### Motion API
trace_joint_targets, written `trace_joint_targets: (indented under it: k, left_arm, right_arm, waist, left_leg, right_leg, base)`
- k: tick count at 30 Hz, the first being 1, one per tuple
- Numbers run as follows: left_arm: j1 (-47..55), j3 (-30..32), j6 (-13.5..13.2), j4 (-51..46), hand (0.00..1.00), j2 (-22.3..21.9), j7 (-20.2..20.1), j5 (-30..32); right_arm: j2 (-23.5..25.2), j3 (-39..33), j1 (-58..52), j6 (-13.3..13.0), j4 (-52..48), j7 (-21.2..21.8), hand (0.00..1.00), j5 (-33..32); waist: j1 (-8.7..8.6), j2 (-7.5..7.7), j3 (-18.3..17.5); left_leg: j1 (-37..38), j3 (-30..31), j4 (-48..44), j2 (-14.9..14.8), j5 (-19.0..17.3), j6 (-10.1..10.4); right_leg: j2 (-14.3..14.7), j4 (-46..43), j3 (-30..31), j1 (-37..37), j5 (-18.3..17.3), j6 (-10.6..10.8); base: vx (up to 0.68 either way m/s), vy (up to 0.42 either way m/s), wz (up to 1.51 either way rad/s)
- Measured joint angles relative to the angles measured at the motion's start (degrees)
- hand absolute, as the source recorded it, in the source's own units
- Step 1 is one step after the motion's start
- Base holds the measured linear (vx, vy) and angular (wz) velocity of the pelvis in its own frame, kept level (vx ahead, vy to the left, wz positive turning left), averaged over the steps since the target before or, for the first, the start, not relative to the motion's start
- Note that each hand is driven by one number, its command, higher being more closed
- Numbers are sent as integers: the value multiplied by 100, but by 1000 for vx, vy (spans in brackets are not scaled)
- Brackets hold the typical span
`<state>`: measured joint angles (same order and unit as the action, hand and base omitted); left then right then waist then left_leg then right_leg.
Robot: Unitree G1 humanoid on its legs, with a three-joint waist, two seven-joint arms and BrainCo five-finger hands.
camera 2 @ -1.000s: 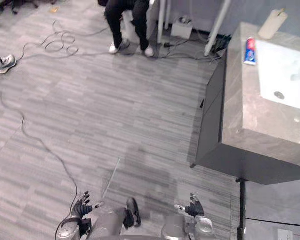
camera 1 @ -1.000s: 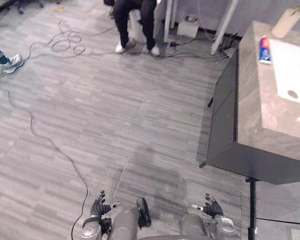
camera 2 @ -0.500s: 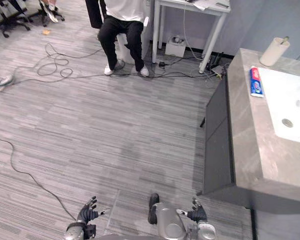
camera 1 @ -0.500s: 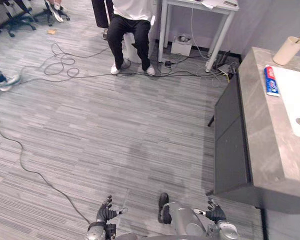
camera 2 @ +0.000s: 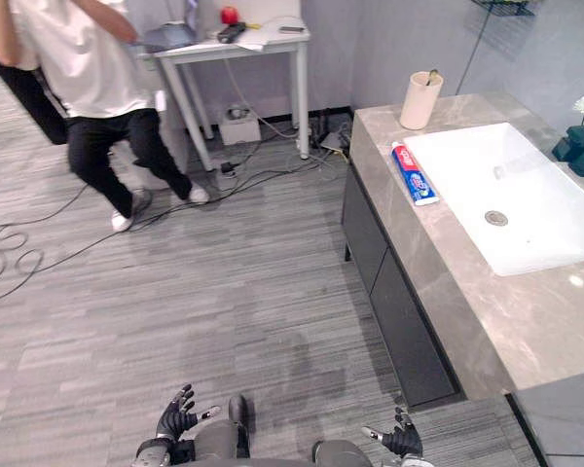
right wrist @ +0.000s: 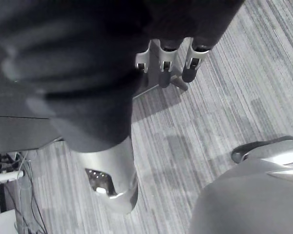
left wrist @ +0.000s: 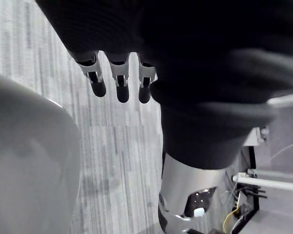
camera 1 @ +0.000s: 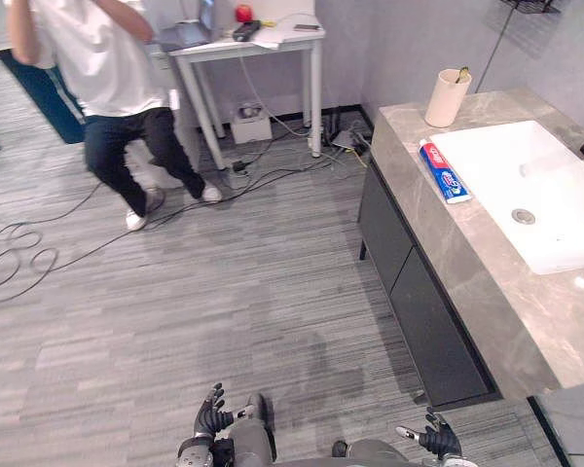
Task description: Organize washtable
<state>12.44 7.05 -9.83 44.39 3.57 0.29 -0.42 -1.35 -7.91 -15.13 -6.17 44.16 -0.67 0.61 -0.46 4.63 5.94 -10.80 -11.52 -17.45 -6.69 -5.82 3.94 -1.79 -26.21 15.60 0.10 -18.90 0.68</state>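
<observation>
Lower frame, our left hand (camera 1: 212, 416) and right hand (camera 1: 436, 440) hang open, empty; a clumsy reach could sweep the red-white-and-blue toothpaste tube (camera 1: 444, 171) off the grey marble worktop (camera 1: 487, 248).

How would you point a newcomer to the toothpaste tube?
Find the grey stone washtable with the white sink on the robot's right. The toothpaste tube lies on its top beside the sink, nearer than the beige cup at the far corner. It alone is red, white and blue, lying flat while the cup stands upright.

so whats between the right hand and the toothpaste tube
Past the right hand, bare floor, then the dark cabinet front and countertop, in the left eye view.
</observation>
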Motion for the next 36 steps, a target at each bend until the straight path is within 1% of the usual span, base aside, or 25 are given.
trace_joint_targets:
  k: [2, 4, 6, 7, 9, 10, 11, 12, 13, 14, 15, 16, 17, 18, 19, 20, 23, 26, 28, 29, 30, 31, 32, 35, 36]
  left_arm:
    - [-6, -107, 31, 22, 0, 112, -9, 11]
    - [-32, -218, 52, 10, 0, 101, -5, 11]
    - [-54, -253, 54, 10, 0, 109, -4, 9]
    - [-73, -247, 56, 21, 0, 114, 0, 8]
    - [-174, -248, 55, 27, 0, 110, 2, 10]
    - [-218, -249, 55, 39, 0, 113, 2, 10]
    - [-229, -251, 54, 123, 0, 145, 2, 10]
    - [-235, -246, 55, 156, 0, 195, -2, 10]
    - [-283, -233, 57, 245, 0, 211, -5, 13]
    - [-342, -197, 72, 350, 0, 54, 4, 13]
    - [-339, -186, 74, 348, 0, -8, -1, 13]
    - [-342, -177, 72, 340, 0, -99, -6, 13]
    - [-343, -104, 70, 327, 0, -192, -19, 13]
    - [-331, -59, 70, 297, 0, -234, -25, 14]
    - [-243, -17, 67, 221, 0, -288, -27, 13]
    - [-215, -7, 57, 117, 0, -276, -29, 13]
    - [-235, 15, 46, 90, 0, -275, -27, 13]
    - [-239, 12, 48, 102, 0, -264, -21, 15]
    - [-259, -24, 42, 112, 0, -256, -11, 14]
    - [-241, -29, 41, 126, 0, -258, -3, 14]
    - [-226, -51, 40, 168, 0, -261, 0, 12]
    - [-224, -58, 42, 203, 0, -254, 0, 12]
    - [-220, -69, 43, 225, 0, -215, 8, 13]
    - [-223, -195, 48, 252, 0, 17, 9, 14]
    - [-223, -203, 49, 262, 0, 29, 3, 14]
  right_arm:
    - [200, 10, 37, -12, -173, 48, 0, 1]
    - [220, 18, 53, -11, -264, 61, 0, 2]
    - [213, 200, 174, -16, -293, 68, 0, 19]
    - [212, 215, 226, -13, -277, 69, 0, 39]
    - [163, 215, 416, -14, -266, 71, 0, 123]
    - [136, 215, 466, -14, -254, 70, 0, 128]
    - [97, 219, 478, -14, -219, 66, 0, 147]
    - [74, 218, 453, -23, -217, 64, 0, 180]
    - [11, 212, 456, -23, -176, 63, 0, 179]
    - [-146, 201, 563, 3, -11, 73, 0, 159]
    - [-174, 192, 577, -2, -15, 66, 0, 165]
    - [-191, 129, 581, -20, -84, 61, 0, 164]
    - [-213, 114, 562, -10, -98, 57, 0, 162]
    - [-207, 137, 539, -5, -113, 60, 0, 162]
    - [-175, 195, 471, -6, -183, 58, 0, 152]
    - [-141, 194, 431, -13, -256, 55, 0, 99]
    - [-146, 98, 426, -5, -214, 57, 0, 95]
    - [-147, 25, 468, 4, -64, 50, 0, 96]
    - [-148, -60, 456, 4, -31, 6, 0, 96]
    - [-178, -57, 452, 5, 37, -32, 0, 97]
    - [-234, -52, 435, 6, 85, -39, 0, 95]
    - [-243, -53, 427, 11, 119, -40, 0, 98]
    - [-228, -49, 408, 21, 128, -39, 0, 99]
    - [-115, -12, 350, 32, 219, -30, 0, 103]
    - [-114, -12, 355, 48, 225, -30, 0, 105]
  waist:
    - [-71, 114, 0]
    - [-80, 88, 19]
    - [-145, 16, 51]
    - [-165, 1, 62]
    - [-164, -193, 187]
    - [-171, -228, 211]
    - [-170, -215, 202]
    - [-176, -48, 190]
    - [-183, -10, 199]
    - [-161, -308, 269]
    - [-162, -385, 299]
    - [-178, -511, 379]
    - [-177, -574, 402]
    - [-162, -559, 415]
    - [-128, -501, 447]
    - [-73, -464, 443]
    - [-18, -406, 432]
    - [2, -394, 436]
    - [-1, -394, 431]
    - [-8, -431, 411]
    - [0, -491, 378]
    - [18, -478, 340]
    - [36, -410, 238]
    - [12, -65, 89]
    - [24, -49, 75]
  left_leg:
    - [527, -467, 6, 73, -271, -321]
    - [955, -780, 85, 80, -482, -402]
    - [1542, -1109, 332, 76, -660, -440]
    - [1658, -1185, 390, 71, -662, -442]
    - [2046, -1410, 677, -51, -660, -440]
    - [2113, -1438, 733, -70, -659, -438]
    - [2168, -1465, 769, -5, -661, -396]
    - [2222, -1385, 729, 196, -725, -275]
    - [2305, -1299, 661, 242, -820, -130]
    - [2346, -1197, 395, 12, -934, 39]
    - [2286, -1157, 125, -107, -931, 59]
    - [2056, -1051, -668, -332, -877, 151]
    - [1713, -864, -1704, -603, -601, 323]
    - [1557, -744, -2225, -750, -448, 355]
    - [1312, -643, -3042, -977, -494, 377]
    - [1088, -614, -3491, -1072, -534, 356]
    - [578, -614, -3036, -940, -681, 179]
    - [308, -237, -1394, -482, -710, 141]
    - [257, 373, -230, -116, -579, 290]
    - [260, 625, 184, -44, -493, 366]
    - [271, 842, 330, -43, -326, 327]
    - [324, 839, 286, -40, -154, 258]
    - [403, 708, 195, 65, -46, 139]
    - [545, 228, 155, 377, -369, -119]
    - [591, 116, 164, 393, -421, -140]
  right_leg:
    - [-195, -1552, -357, -673, 349, 567]
    - [-337, -2315, -802, -1041, 318, 519]
    - [-437, -2710, -1580, -1501, 168, 398]
    - [-449, -2615, -1789, -1584, 97, 380]
    - [-461, -1753, -2805, -1761, 40, 230]
    - [-459, -1493, -3018, -1792, 57, 204]
    - [-387, -738, -3227, -1815, 373, 10]
    - [-411, -39, -3091, -1773, 1227, -321]
    - [-424, -32, -3082, -1715, 1097, -522]
    - [-252, -22, -3118, -1587, 988, -516]
    - [-198, 66, -3117, -1502, 963, -531]
    - [-63, 277, -3123, -1227, 928, -558]
    - [90, 496, -3066, -912, 872, -596]
    - [158, 599, -3023, -735, 842, -626]
    - [284, 763, -2914, -393, 775, -674]
    - [351, 895, -2726, -139, 718, -736]
    - [367, 1170, -2238, 174, 731, -721]
    - [309, 1347, -1551, 377, 752, -673]
    - [232, 1461, -1113, 512, 715, -499]
    - [247, 1463, -940, 533, 655, -404]
    - [292, 1410, -734, 575, 527, -242]
    - [286, 1332, -590, 576, 442, -188]
    - [186, 1224, -326, 573, 302, -63]
    - [-169, 890, -52, 387, 83, 159]
    - [-207, 771, -56, 319, 98, 184]
  base:
    - [454, 374, -105]
    - [302, 217, -76]
    - [341, 190, -68]
    - [349, 142, -48]
    - [394, 90, -41]
    - [416, 58, -31]
    - [371, -14, -17]
    - [397, -43, -8]
    - [424, -61, -19]
    - [329, -52, -25]
    - [455, -121, -31]
    - [360, -141, -19]
    - [356, -146, -21]
    - [332, -105, -39]
    - [378, -105, -65]
    - [418, -96, -93]
    - [252, -1, -87]
    - [284, 149, -111]
    - [267, 226, -120]
    - [250, 279, -109]
    - [251, 300, -102]
    - [297, 341, -113]
    - [287, 346, -95]
    - [231, 261, -69]
    - [223, 224, -85]
